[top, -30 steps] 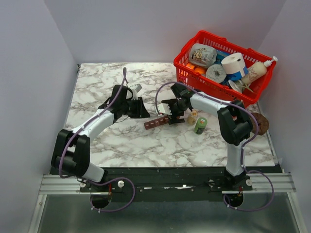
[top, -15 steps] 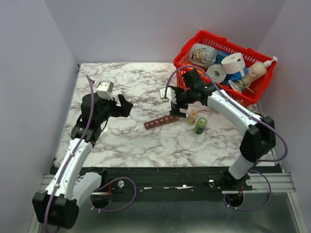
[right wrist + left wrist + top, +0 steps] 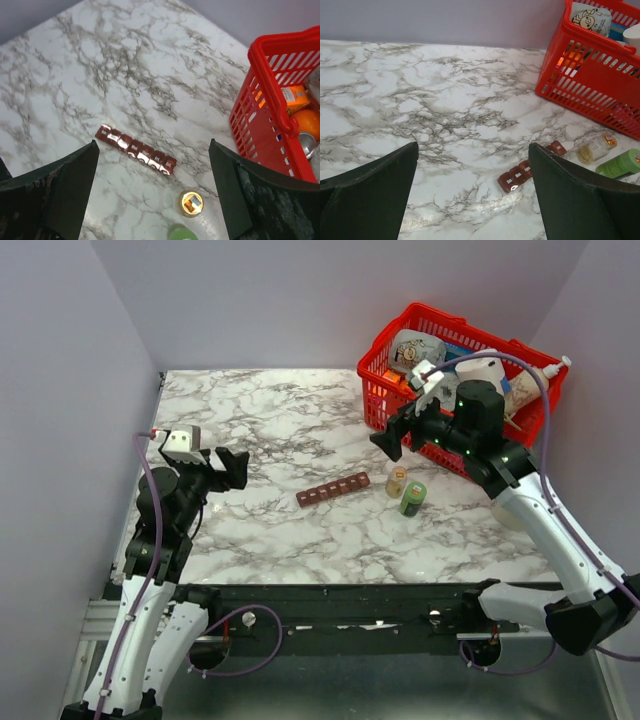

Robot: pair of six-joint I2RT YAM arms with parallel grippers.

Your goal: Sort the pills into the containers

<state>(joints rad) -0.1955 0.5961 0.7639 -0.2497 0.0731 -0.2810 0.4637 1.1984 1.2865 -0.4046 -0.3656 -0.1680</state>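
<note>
The containers [image 3: 333,489] are one reddish-brown strip of small cells lying aslant mid-table, its day-labelled lids facing up. In the right wrist view the containers [image 3: 136,149] show whole; in the left wrist view the containers [image 3: 516,175] are partly behind my right finger. No pills show loose. A small clear bottle [image 3: 397,481] and a green bottle [image 3: 412,498] stand just right of the strip. My left gripper [image 3: 232,466] hangs open, left of the strip and raised. My right gripper [image 3: 390,443] is open too, high above the bottles. Both hold nothing.
A red plastic basket [image 3: 460,380] full of groceries sits at the back right, just behind my right gripper. It also fills the right side as the basket [image 3: 270,115] and the basket [image 3: 590,75]. Grey walls enclose the marble table [image 3: 260,420].
Both arms have lifted away from the strip, the left swinging back left, the right rising toward the basket. The left jaws went from nearly shut to wide open. The strip stayed put.
</note>
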